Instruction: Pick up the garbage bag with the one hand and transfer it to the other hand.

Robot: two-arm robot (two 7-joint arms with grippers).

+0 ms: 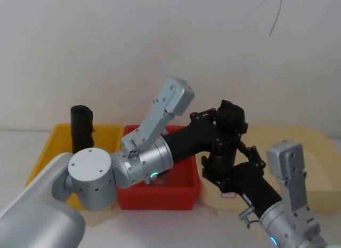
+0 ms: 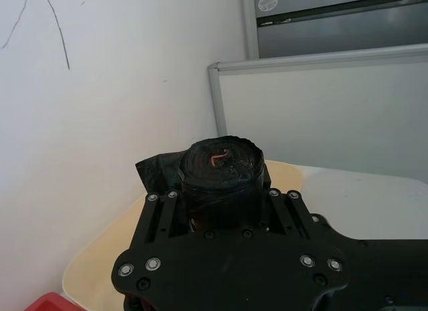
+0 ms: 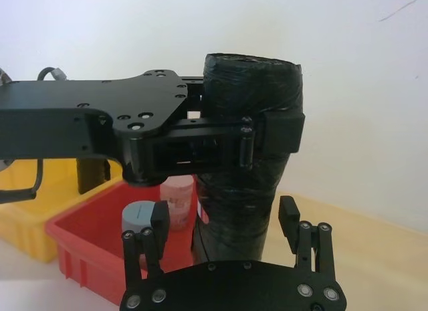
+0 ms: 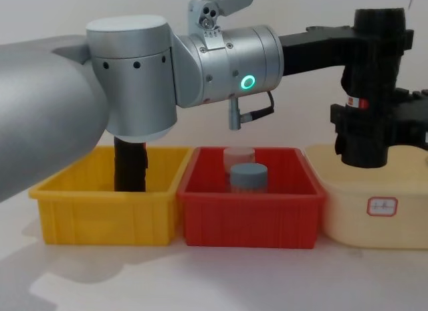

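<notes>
We are holding the garbage bag (image 4: 371,90) upright at 1 o'clock, over the cream bin (image 4: 348,217), with the left gripper (image 3: 251,127) clamped on its upper part. We are flanking its lower part with the right gripper (image 3: 224,221), fingers spread and air showing on either side. The roll's bottom edge is showing below the right gripper's body.

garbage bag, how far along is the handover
Done: left gripper holds the bag aloft, shut near its top. In hand: right gripper straddles its lower half, fingers open, not touching. Still to do: right closes, left lets go.
</notes>
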